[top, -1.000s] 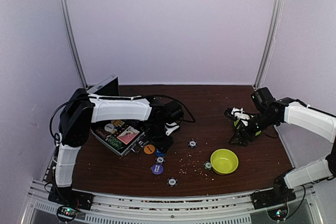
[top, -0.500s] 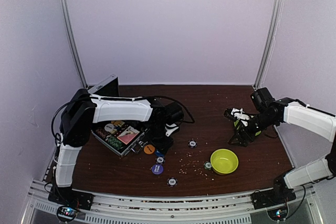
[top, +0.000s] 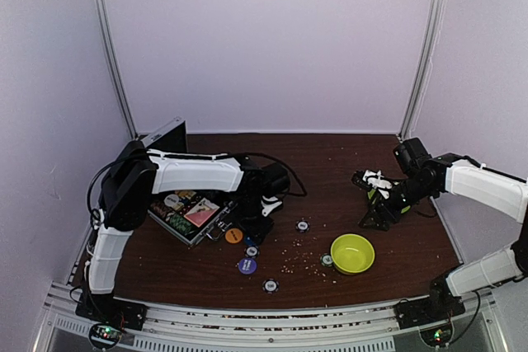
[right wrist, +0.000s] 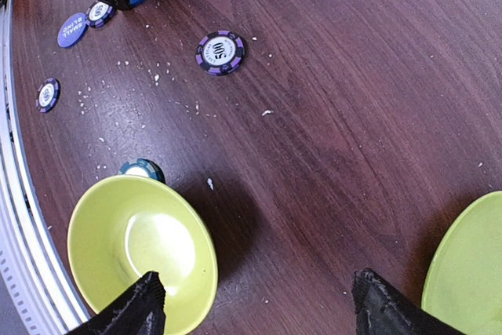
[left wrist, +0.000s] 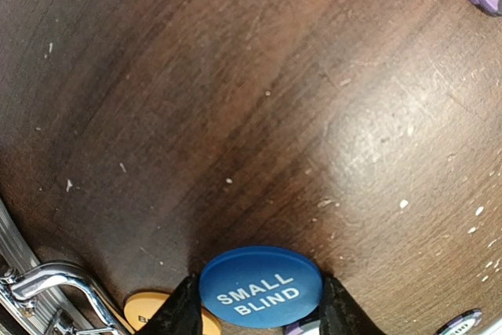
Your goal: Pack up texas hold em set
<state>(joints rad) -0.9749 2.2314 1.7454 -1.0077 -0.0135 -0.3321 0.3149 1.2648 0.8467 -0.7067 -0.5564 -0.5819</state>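
One blue button nipped firm in left hand; case w/ lid up just to hand's left; right hand far off, wide open & empty.

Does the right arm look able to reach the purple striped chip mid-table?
Probably yes: the right gripper is open, bare table lies between it and the purple chip, the green bowl sits aside, and the left gripper holds the blue button elsewhere.
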